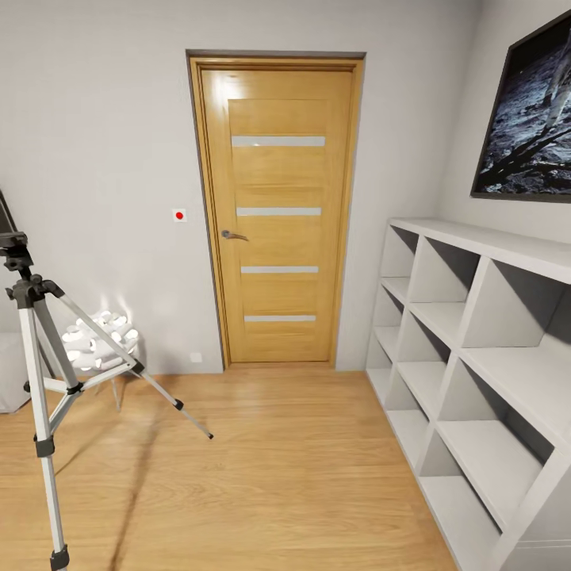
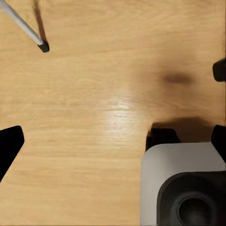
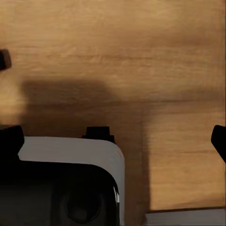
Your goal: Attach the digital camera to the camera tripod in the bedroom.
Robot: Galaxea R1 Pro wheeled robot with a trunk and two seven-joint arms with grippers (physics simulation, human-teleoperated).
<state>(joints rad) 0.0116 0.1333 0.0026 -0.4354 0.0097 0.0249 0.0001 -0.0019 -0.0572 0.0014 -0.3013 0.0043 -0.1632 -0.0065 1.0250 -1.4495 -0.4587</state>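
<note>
I see the camera tripod cut off at the left edge, silver legs spread on the floor. Both pincers are open and empty.

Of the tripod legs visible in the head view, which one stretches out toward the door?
The camera tripod's right-hand leg: it slants across the wood floor, its black foot ending nearest the door. The other visible leg drops almost straight down at the picture's left edge.
</note>
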